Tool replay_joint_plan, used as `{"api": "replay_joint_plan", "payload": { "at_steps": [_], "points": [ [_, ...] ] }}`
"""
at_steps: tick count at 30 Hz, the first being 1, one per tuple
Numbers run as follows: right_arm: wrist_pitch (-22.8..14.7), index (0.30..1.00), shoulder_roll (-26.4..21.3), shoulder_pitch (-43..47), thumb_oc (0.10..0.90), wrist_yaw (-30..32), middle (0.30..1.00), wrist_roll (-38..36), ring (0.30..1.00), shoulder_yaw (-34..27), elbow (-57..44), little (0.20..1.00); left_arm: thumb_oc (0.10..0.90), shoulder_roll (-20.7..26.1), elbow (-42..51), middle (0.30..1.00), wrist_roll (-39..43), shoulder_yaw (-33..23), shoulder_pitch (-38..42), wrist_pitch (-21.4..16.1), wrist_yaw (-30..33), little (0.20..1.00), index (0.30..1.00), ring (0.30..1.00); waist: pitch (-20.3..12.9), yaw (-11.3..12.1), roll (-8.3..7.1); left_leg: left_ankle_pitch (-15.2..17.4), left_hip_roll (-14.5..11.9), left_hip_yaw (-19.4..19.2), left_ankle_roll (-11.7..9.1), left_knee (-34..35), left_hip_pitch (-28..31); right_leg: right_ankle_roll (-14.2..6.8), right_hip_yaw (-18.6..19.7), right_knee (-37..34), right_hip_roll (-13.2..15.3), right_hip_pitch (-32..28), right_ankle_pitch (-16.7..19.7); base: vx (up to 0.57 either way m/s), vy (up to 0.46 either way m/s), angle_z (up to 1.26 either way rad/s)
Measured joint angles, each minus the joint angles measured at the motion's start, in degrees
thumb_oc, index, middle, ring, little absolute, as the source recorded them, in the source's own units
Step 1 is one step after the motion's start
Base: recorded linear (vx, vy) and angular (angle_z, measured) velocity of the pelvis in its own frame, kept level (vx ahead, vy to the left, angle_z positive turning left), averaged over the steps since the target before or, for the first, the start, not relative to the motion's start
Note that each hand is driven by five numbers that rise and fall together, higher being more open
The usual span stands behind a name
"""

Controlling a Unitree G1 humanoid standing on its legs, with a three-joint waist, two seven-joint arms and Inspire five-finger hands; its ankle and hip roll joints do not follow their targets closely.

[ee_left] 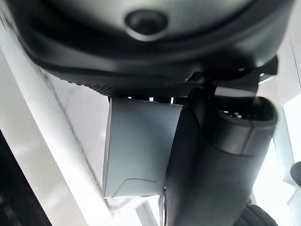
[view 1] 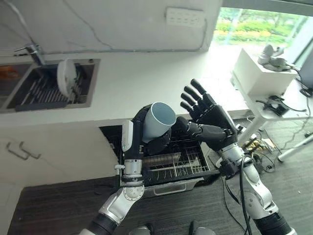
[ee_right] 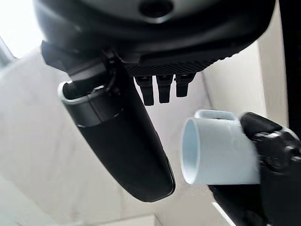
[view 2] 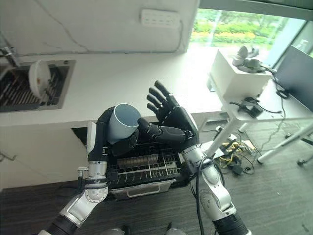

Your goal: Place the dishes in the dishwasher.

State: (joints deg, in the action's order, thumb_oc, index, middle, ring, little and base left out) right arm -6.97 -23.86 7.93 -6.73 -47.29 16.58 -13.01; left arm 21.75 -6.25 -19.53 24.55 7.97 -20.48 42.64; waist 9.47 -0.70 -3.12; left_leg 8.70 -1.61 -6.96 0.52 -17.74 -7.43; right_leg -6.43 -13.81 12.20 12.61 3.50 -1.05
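Nearest, at 6 o'clock in the head views, the dishwasher's pulled-out wire rack (view 1: 178, 164) sits open below the surface edge, its tines showing between the 2 arms. Just above it the left hand (view 1: 146, 134) holds a pale blue-grey cup (view 1: 159, 120), with its fingers curled round the lower body and the open mouth tilted up toward 1 o'clock; the left wrist view shows the thumb (ee_left: 211, 165) lying against the cup's side. Just beside the cup, at 3 o'clock from it, the right hand (view 1: 210, 120) stands with its palm turned toward the cup, its fingers (view 1: 193, 95) straight and spread, grasping nothing, while its thumb reaches toward the cup's rim; whether the thumb touches the cup or the left hand cannot be told. The right wrist view shows the cup's rim facing that hand, apart from the thumb. Farther off, the white surface (view 1: 146, 83) runs across the scene, and at 10 o'clock a sink (view 1: 29, 93) is set into it, holding a dark rack with 1 white plate (view 1: 66, 76) standing on edge. At 2 o'clock, well apart, a white side table (view 1: 264, 93) stands by the window.
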Motion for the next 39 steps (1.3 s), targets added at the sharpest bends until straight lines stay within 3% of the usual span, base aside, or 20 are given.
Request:
{"api": "replay_joint_plan", "payload": {
  "at_steps": [8, 13, 21, 39],
  "points": [
    [3.46, 0.900, -0.01, 4.23, 0.800, 1.48, 0.900, 0.01, 0.900, 3.14, 4.60, 0.900, 0.400, 2.33, 0.02, 0.300, -3.44, -0.28, 0.11, -0.02, 2.25, 0.300, 0.300, 0.300, -0.02, 2.70, -0.40, -0.72, 0.79, 2.85, -0.05, -1.01, -1.26, -0.50, -0.84, -0.17, 0.24, -0.84, -0.69, 0.02, -0.009, 0.23],
    [4.17, 0.900, 0.65, 4.34, 0.800, 1.41, 0.900, -0.01, 0.900, 3.49, 4.63, 0.900, 0.400, 2.43, 0.01, 0.300, -3.45, -0.31, 0.11, 0.00, 3.20, 0.300, 0.300, 0.300, 0.05, 2.72, -0.87, -0.88, 0.98, 3.36, -0.02, -1.03, -1.31, -0.48, -0.83, -0.47, 0.28, -1.57, -0.70, 0.01, -0.008, 0.07],
    [9.07, 0.900, -0.41, 4.82, 0.800, -3.02, 0.900, -0.16, 0.900, 3.50, 4.66, 0.900, 0.400, 2.60, -1.13, 0.300, -3.30, -0.56, 0.05, 0.05, 3.10, 0.300, 0.300, 0.300, 0.07, 4.21, -0.97, -1.14, 1.22, 4.52, -0.05, -1.04, -1.72, -0.48, -1.26, -1.02, 0.07, -2.17, -0.71, 0.01, -0.027, 0.07],
    [12.03, 0.900, -1.25, 8.35, 0.800, -6.12, 0.900, -2.44, 0.900, 3.76, 6.73, 0.900, 0.400, 2.69, -1.77, 0.300, -1.08, -1.93, 0.04, -0.11, 1.96, 0.300, 0.300, 0.300, 0.25, 4.16, -1.49, -1.37, 1.55, 4.70, 0.08, -1.01, -1.63, -0.65, -1.22, -1.17, 0.29, -2.36, -0.82, 0.00, -0.001, 0.01]
  ]
}}
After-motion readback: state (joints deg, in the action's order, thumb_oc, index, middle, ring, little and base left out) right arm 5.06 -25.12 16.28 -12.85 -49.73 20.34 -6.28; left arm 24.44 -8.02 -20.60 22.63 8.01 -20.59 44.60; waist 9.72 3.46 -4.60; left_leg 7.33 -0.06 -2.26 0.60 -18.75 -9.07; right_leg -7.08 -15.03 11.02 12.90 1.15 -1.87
